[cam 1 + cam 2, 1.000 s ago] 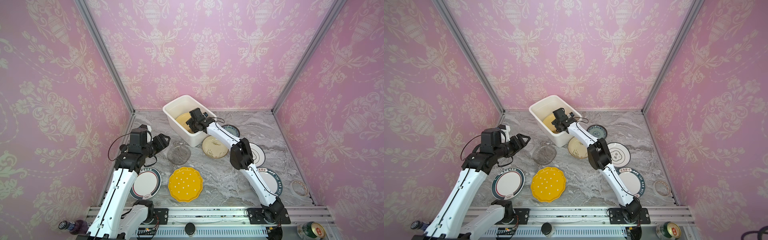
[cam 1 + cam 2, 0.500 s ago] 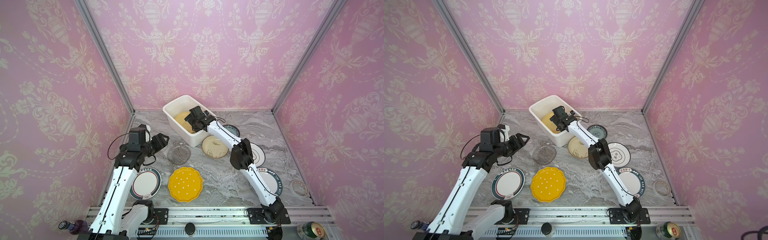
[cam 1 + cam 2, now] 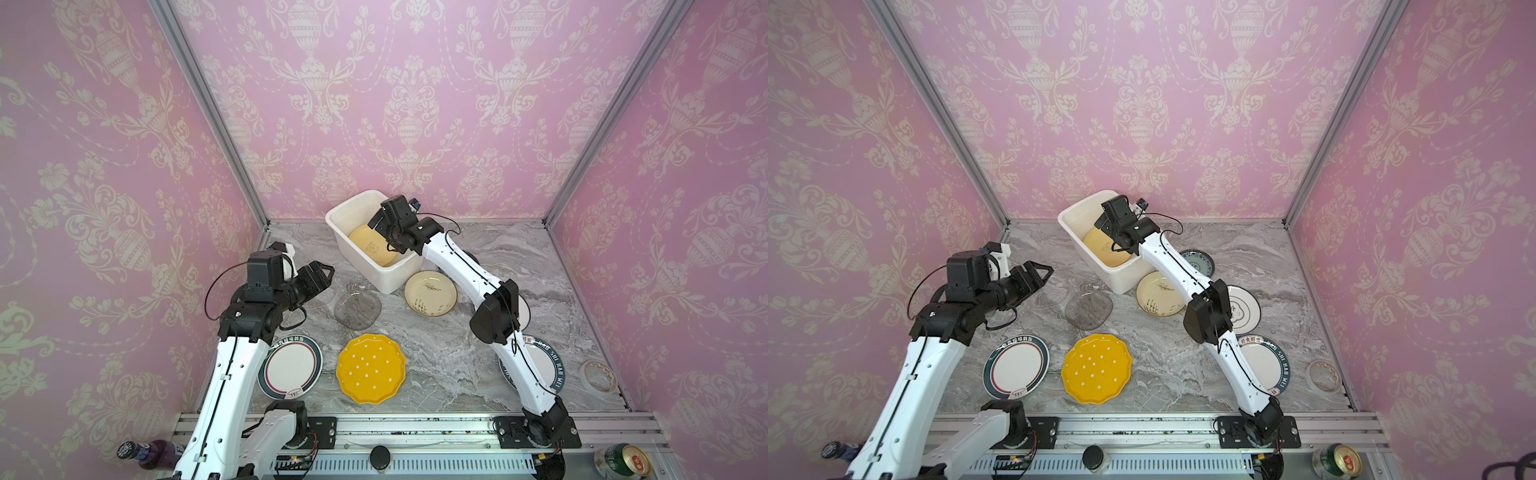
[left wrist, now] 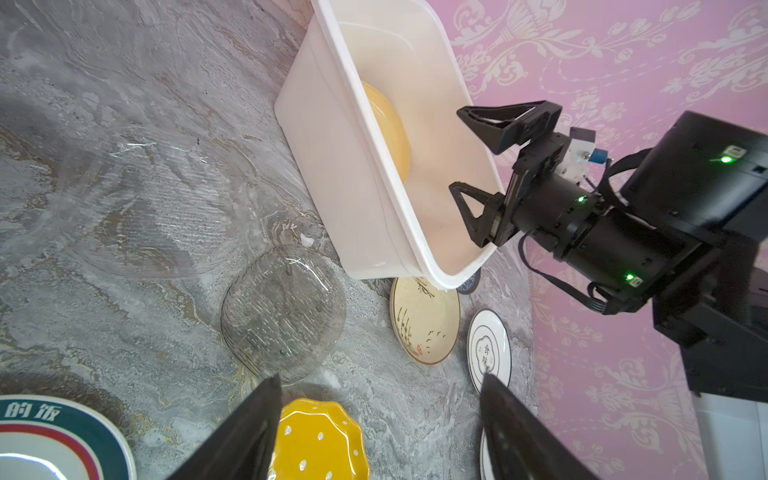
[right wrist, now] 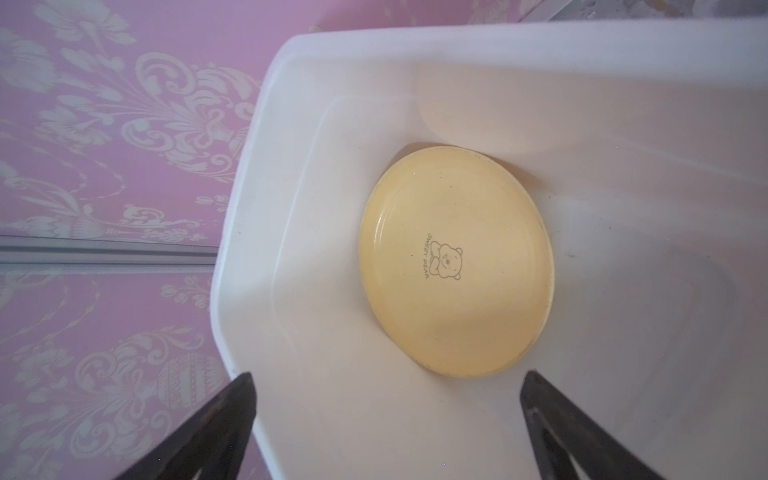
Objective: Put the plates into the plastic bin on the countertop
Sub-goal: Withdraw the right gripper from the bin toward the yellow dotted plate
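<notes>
Tabletop scene seen from above, walled in pink patterned paper; a grey marbled countertop [image 3: 457,353] carries a white plastic bin [image 3: 386,278] near the back wall; inside the bin lies one pale yellow plate [image 3: 370,245], face up, with a small bear drawing at its centre; the right gripper [image 5: 388,376] hangs above the bin's open top, jaws spread wide and holding nothing, clear of the plate below; the left gripper [image 3: 328,270] hovers over the left part of the countertop, pointing toward the bin, jaws also apart and empty; just in front of the bin sits a clear glass plate [image 3: 357,307], and beside it, touching the bin's near corner in the left wrist view, a cream plate [image 3: 430,293]; a yellow scalloped plate [image 3: 370,368] with white dots lies at the front centre, with a white dark-rimmed plate [image 3: 291,368] to its left by the left arm; in a top view a small blue patterned plate [image 3: 1198,259] shows behind the right arm, and two more white dark-rimmed plates [image 3: 1244,309] lie on the right, partly hidden by that arm; a tape roll [image 3: 598,376] rests at the far right edge
</notes>
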`<state>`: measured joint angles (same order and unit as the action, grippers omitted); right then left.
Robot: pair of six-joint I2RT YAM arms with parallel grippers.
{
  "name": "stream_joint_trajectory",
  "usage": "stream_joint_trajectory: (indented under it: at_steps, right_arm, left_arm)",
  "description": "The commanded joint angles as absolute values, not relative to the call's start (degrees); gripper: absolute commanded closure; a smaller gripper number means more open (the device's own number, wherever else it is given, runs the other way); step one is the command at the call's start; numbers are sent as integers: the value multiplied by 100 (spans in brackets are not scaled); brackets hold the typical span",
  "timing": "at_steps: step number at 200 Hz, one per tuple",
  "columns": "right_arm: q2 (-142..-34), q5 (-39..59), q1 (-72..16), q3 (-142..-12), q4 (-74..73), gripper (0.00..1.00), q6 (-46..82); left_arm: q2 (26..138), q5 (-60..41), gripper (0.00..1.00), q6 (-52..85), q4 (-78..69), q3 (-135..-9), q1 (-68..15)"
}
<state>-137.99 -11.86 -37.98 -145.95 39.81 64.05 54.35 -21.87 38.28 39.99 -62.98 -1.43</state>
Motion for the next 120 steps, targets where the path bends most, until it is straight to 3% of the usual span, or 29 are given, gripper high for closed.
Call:
stream_joint_trajectory:
  at_steps: [1,51,120]
  right_arm:
    - [-13264,-1320,-3939,-14758,4144,0,5740]
    - [-11891,-934,-4286,-13826,4217,0,4465]
    - [-8807,-101,-4697,-9722,3846,1,4521]
  left_arm:
    - [5261,-2394,23,3829,4575,-6605,-88]
    - [5297,-3115,24,4113,6464,-6666,-97]
    - [5001,-3290,20,3629,7733,-6152,-132]
